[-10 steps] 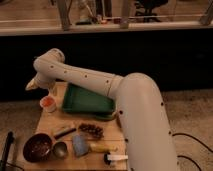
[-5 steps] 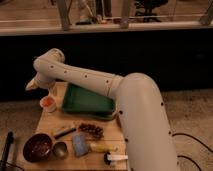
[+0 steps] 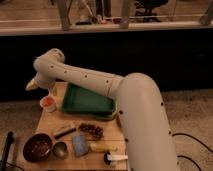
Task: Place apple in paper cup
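Gripper at far left, above and just left of the cup, jaws open; apple sitting inside the cup at the table's left edge; green tray just right of it; arm crossing overhead

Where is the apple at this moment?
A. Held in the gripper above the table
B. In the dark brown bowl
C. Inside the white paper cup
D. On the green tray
C. The apple sits in the mouth of the paper cup, left of the green tray; the gripper is above it, apart.
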Robot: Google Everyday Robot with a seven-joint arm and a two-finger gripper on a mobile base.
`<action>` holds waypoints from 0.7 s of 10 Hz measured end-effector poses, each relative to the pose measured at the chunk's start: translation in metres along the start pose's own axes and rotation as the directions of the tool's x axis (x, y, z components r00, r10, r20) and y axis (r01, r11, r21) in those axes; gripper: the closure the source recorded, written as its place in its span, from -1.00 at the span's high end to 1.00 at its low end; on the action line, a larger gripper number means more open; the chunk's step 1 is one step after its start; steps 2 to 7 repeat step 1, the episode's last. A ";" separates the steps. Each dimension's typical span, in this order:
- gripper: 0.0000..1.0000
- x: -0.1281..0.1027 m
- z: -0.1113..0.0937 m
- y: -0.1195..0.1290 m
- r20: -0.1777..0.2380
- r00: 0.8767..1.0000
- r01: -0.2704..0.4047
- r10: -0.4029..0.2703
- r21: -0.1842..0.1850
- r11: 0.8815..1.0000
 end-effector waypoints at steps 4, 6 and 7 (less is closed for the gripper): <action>0.60 0.000 0.000 0.000 0.000 1.000 0.000 0.000 0.000 1.000; 0.60 0.000 0.000 0.000 0.000 1.000 0.000 0.000 0.000 1.000; 0.60 0.000 0.000 0.000 0.000 1.000 0.000 0.000 0.000 1.000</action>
